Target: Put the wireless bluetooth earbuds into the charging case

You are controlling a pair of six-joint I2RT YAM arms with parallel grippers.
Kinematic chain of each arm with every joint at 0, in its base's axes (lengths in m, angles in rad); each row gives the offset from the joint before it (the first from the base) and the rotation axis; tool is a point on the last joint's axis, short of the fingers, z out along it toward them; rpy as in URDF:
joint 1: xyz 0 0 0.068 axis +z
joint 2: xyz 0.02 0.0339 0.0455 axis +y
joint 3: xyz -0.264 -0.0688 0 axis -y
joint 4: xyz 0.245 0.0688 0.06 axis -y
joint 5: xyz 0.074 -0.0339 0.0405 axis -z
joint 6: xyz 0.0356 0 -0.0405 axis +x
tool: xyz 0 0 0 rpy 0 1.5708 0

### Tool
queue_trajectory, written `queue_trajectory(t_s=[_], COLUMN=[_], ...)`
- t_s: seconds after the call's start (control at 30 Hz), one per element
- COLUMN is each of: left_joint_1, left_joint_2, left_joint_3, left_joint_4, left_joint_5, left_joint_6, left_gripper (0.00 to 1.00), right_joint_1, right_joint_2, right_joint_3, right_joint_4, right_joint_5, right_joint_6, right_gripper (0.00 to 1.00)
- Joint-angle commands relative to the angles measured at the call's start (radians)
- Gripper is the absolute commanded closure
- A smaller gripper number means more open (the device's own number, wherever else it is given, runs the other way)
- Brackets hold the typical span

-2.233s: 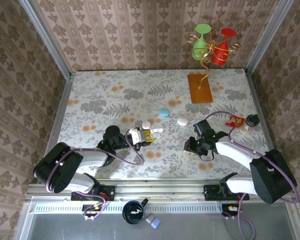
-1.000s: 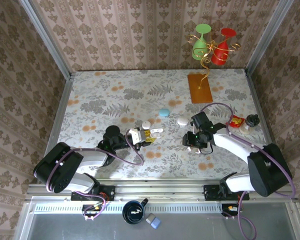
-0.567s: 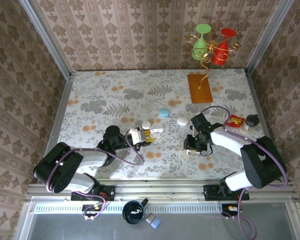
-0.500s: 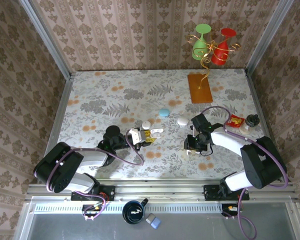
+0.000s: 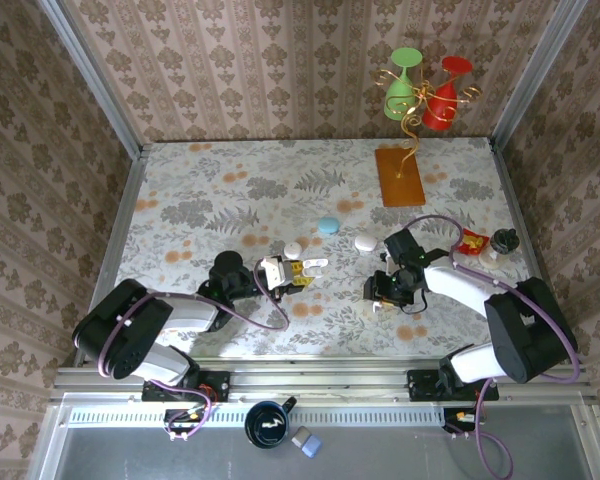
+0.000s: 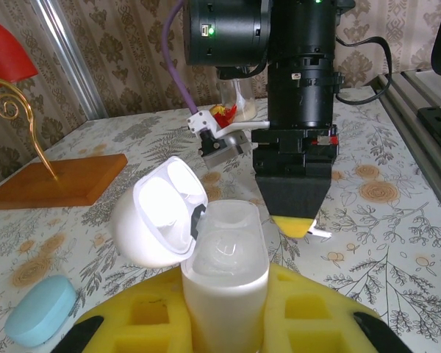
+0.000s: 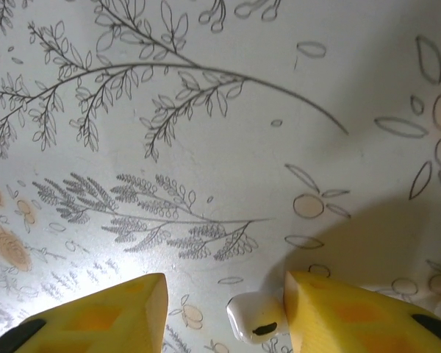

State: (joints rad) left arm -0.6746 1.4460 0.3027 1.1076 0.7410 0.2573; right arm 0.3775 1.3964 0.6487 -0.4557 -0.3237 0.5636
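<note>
The table (image 5: 200, 190), under a cloth printed with leaves and flowers, carries everything, and both arms reach across it from the near edge with their tools facing each other, near but apart. A wire stand of coloured glasses (image 5: 420, 95) on an orange base (image 5: 399, 177) sits well beyond the right gripper (image 5: 380, 297), toward the far wall.

The left gripper (image 5: 283, 272) is closed on the charging case (image 6: 224, 268). The case stands upright between the gripper's yellow foam pads (image 6: 143, 323), with its lid (image 6: 162, 213) swung open to one side. Whether anything sits inside the body cannot be told.

A flat blue case (image 5: 327, 226) lies on the cloth beyond the left gripper's tips and a little to their right. A round white case (image 5: 365, 241) lies just beyond the right gripper.

The right gripper points straight down at the cloth with its jaws apart, gripping nothing. A white earbud (image 7: 256, 320) lies on the table between its fingers. It touches the inner edge of one yellow finger (image 7: 345, 312) and sits well clear of the other finger, so it is not clamped. Seen from the left wrist, the right gripper's yellow tip hangs just ahead of the held case, low over the cloth
</note>
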Motion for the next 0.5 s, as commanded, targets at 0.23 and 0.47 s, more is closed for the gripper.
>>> queue_trajectory(t_s=[0.23,0.47], left_joint_1=[-0.008,-0.006], left_joint_2=[0.027,0.02], left_joint_3=[0.026,0.018], left_joint_4=[0.072,0.072], left_joint_5=[0.033,0.027], left_joint_6=[-0.01,-0.004], left_gripper=[1.0,1.0], right_joint_1=[0.005,0.007], right_joint_2=[-0.087,0.011], right_joint_3=[-0.002,0.092], right_joint_4=[-0.059,-0.171], right_joint_5=[0.026,0.019], right_joint_6=[0.016,-0.098], right_gripper=[0.53,0.55])
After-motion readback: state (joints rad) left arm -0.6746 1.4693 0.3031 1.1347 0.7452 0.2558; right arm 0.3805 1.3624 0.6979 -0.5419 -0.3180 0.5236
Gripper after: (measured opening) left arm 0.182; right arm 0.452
